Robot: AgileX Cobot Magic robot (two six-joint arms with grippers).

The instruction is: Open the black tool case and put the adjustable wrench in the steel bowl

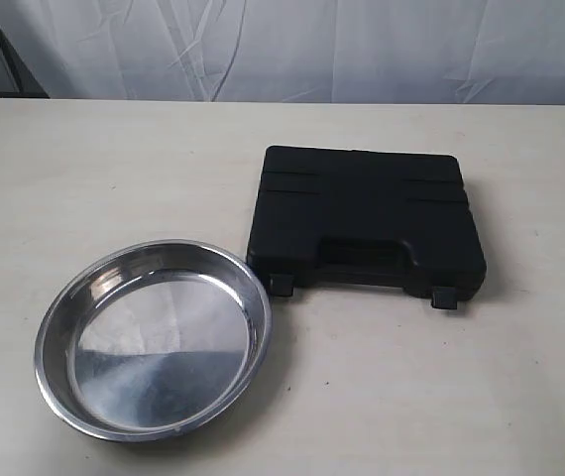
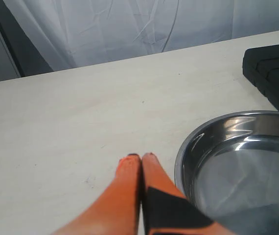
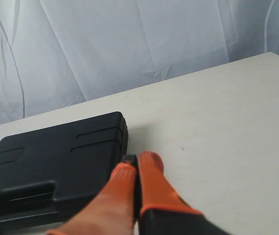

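**Case shut, wrench out of sight: opening step not begun**

Left claw [image 2: 140, 159]: orange fingers pressed together, holding nothing. In its wrist view it shows over bare worktop [image 1: 84, 178] just beside the bowl's rim. Its height above the surface cannot be judged. Neither arm appears in the exterior view.

Steel bowl [image 1: 154, 342]: at near left on the worktop, upright and empty, with its flat bottom showing only reflections. Its right rim lies just beside the case's near left corner. Whether the two touch cannot be told.

Black tool case [image 1: 367, 218]: right of centre and farther back, lying flat with the lid down. Its handle [image 1: 362, 256] and two latches [image 1: 281, 284] face the near edge. Both latches appear unfastened.

Adjustable wrench: not visible in any view. It is presumably inside the closed case.

Right claw [image 3: 137, 161]: fingers together, holding nothing. In its wrist view it shows beside one end of the case.

Assessment: the task stands at its first step. The next move calls for lifting the lid away from the handle edge. The light case may slide or tip toward the bowl, so bracing it with the other claw looks advisable.
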